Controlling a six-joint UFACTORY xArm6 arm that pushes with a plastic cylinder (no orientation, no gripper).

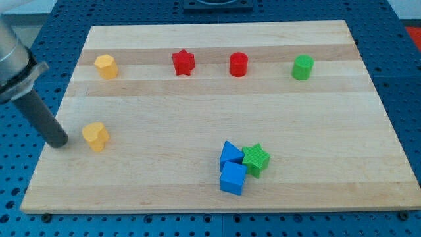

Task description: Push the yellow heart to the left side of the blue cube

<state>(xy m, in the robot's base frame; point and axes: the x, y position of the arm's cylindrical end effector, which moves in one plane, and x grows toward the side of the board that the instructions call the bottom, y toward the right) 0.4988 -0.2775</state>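
Note:
The yellow heart (96,136) lies near the board's left edge, at mid height. The blue cube (233,178) sits at the bottom centre-right, touching a blue triangular block (230,153) above it and a green star (256,159) to its upper right. My tip (59,142) rests on the board just left of the yellow heart, a small gap apart from it. The rod slants up to the view's upper left.
Along the top of the wooden board (197,79) stand a yellow hexagon (106,66), a red star (183,63), a red cylinder (238,64) and a green cylinder (302,67). Blue perforated table surrounds the board.

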